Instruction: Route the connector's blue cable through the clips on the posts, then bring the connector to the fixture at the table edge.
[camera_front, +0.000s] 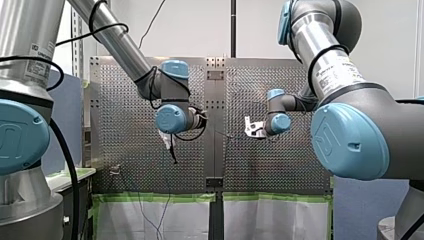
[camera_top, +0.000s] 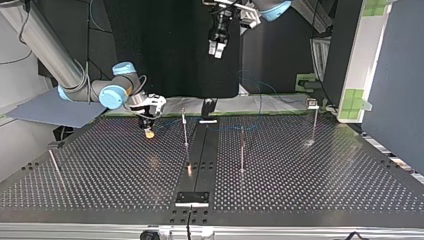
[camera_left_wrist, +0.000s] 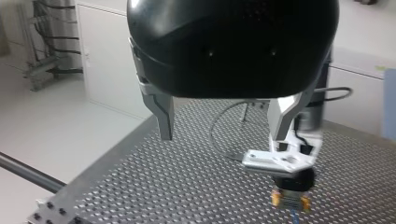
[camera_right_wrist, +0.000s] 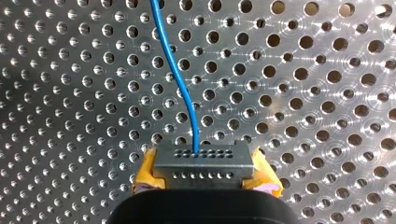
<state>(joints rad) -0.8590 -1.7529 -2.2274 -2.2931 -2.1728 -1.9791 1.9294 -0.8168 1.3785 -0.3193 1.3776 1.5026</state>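
My right gripper (camera_top: 148, 131), with yellow pads (camera_right_wrist: 146, 173), is shut on the small grey connector (camera_right_wrist: 203, 162) and holds it low over the perforated table at the top view's left. The blue cable (camera_right_wrist: 179, 70) leaves the connector's face and runs ahead over the holes. My left gripper (camera_left_wrist: 222, 133) hangs open and empty high above the table; past its fingers I see the right gripper (camera_left_wrist: 290, 186) below. Thin posts (camera_top: 185, 128) (camera_top: 242, 150) (camera_top: 314, 123) stand near the table's middle and at the top view's right. Part of the cable (camera_top: 260, 102) loops faintly behind them.
A black plate fixture (camera_top: 192, 198) sits at the near edge in the top view, on the centre strip. Another black bracket (camera_top: 208, 107) stands at the far edge. A thin post stands at the top view's left. Green-taped panels (camera_top: 356, 100) flank the right side.
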